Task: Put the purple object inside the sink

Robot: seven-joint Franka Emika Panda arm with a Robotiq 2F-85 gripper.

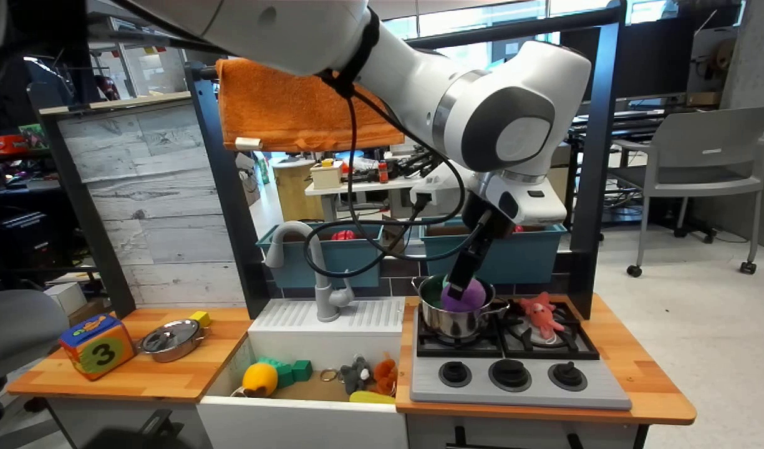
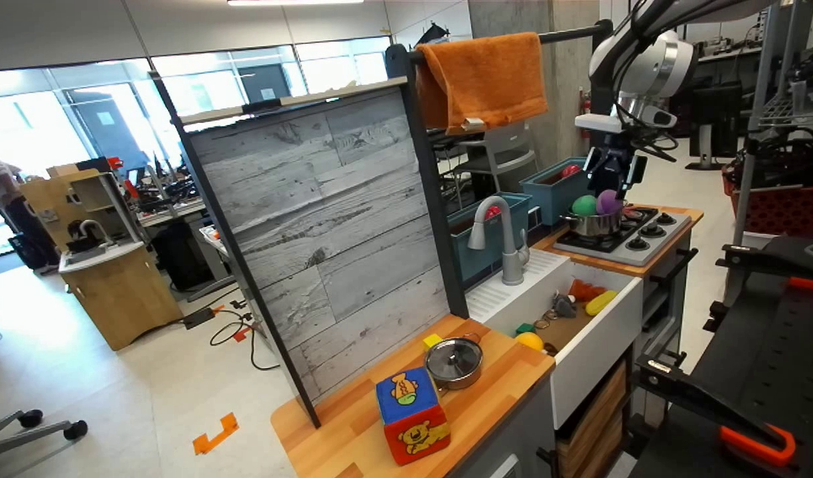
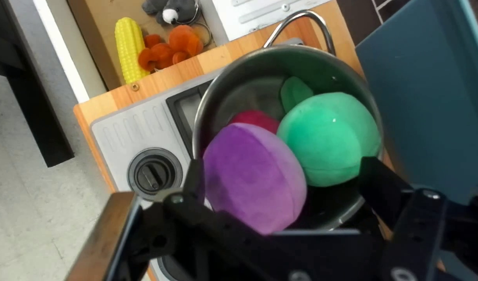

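Note:
The purple object [image 3: 254, 179] is a round toy leaning in the steel pot [image 1: 447, 323] on the toy stove, beside a green round toy [image 3: 328, 136]. It shows in both exterior views [image 1: 466, 300] [image 2: 607, 202]. My gripper [image 3: 281, 175] is open over the pot. In the wrist view its left finger is right against the purple object's edge; whether it touches I cannot tell. The right finger is apart from it, near the green toy's edge. The white sink [image 1: 300, 408] with a grey faucet [image 1: 322, 274] is beside the stove, also in an exterior view [image 2: 598, 352].
The sink holds several toys, including a yellow corn [image 3: 129, 48] and an orange plush [image 3: 172, 47]. A pink plush [image 1: 542, 313] lies on the stove. Teal bins [image 1: 519, 259] stand behind. A lidded pan [image 1: 171, 340] and a cube [image 1: 98, 346] sit on the far counter.

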